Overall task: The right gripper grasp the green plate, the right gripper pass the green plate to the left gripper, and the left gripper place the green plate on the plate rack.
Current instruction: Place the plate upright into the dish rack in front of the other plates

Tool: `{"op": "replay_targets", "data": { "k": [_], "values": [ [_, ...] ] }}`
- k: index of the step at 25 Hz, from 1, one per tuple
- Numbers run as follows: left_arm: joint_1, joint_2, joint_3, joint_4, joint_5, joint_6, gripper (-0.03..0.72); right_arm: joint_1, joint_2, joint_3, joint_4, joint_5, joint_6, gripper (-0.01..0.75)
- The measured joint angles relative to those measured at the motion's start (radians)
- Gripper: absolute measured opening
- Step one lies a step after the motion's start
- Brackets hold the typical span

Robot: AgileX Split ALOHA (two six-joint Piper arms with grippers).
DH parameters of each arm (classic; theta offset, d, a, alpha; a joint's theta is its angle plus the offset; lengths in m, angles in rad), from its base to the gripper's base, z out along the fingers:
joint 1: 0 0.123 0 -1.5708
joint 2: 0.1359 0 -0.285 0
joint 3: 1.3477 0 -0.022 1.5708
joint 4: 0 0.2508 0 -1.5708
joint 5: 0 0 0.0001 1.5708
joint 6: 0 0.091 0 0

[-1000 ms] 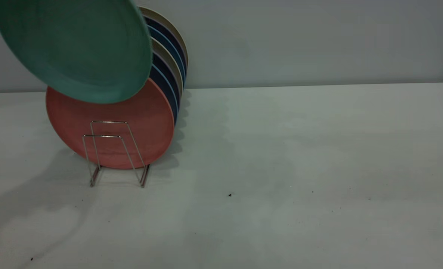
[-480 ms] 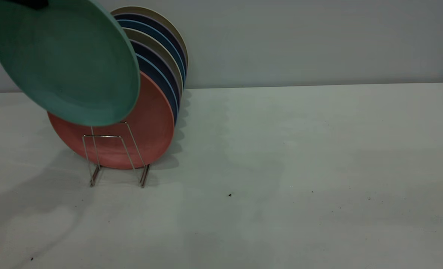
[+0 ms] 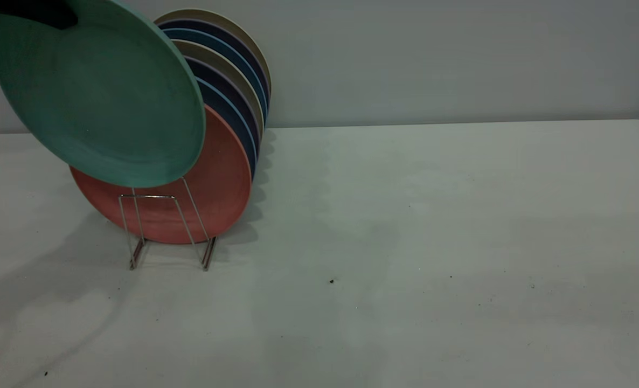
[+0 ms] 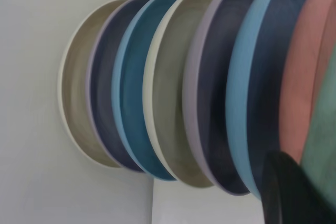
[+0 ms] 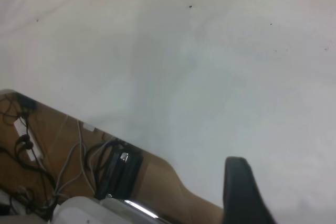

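Note:
The green plate (image 3: pixel 98 94) hangs tilted in the air at the exterior view's upper left. It is in front of the salmon-pink plate (image 3: pixel 212 178) and above the front loops of the wire plate rack (image 3: pixel 152 215). My left gripper (image 3: pixel 34 12) is shut on the green plate's top rim. In the left wrist view a black finger (image 4: pixel 286 192) lies against the green plate (image 4: pixel 323 145). My right gripper is outside the exterior view. The right wrist view shows one black finger (image 5: pixel 239 192) over bare table, with nothing against it.
Several blue, navy and beige plates (image 3: pixel 233 81) stand in the rack behind the salmon one, and they also show in the left wrist view (image 4: pixel 173 87). The white table (image 3: pixel 405 242) stretches to the right. The table's edge, with cables below it (image 5: pixel 68 166), shows in the right wrist view.
The green plate has come down toward the rack's front loops and now covers more of the salmon plate. The left gripper's finger has come into view at the top left.

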Motion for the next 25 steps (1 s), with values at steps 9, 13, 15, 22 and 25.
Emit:
{"op": "replay_targets", "data": {
  "k": [9, 13, 15, 22, 25],
  "values": [
    [0.0, 0.0, 0.0, 0.0, -0.001, 0.0, 0.063, 0.0, 0.0, 0.0, -0.019, -0.011, 0.0, 0.446],
    [0.0, 0.0, 0.0, -0.014, -0.001, 0.0, 0.063, 0.0, 0.0, 0.0, -0.02, -0.025, 0.0, 0.446],
    [0.0, 0.0, 0.0, -0.022, -0.001, 0.0, 0.063, 0.0, 0.0, 0.0, -0.02, -0.026, 0.0, 0.446],
    [-0.008, 0.025, -0.001, -0.024, -0.005, 0.0, 0.063, 0.0, 0.0, 0.0, -0.02, -0.026, 0.0, 0.446],
    [-0.017, 0.044, -0.001, -0.024, -0.007, 0.0, 0.063, 0.0, 0.0, 0.0, -0.02, -0.026, 0.0, 0.446]
  ]
}}
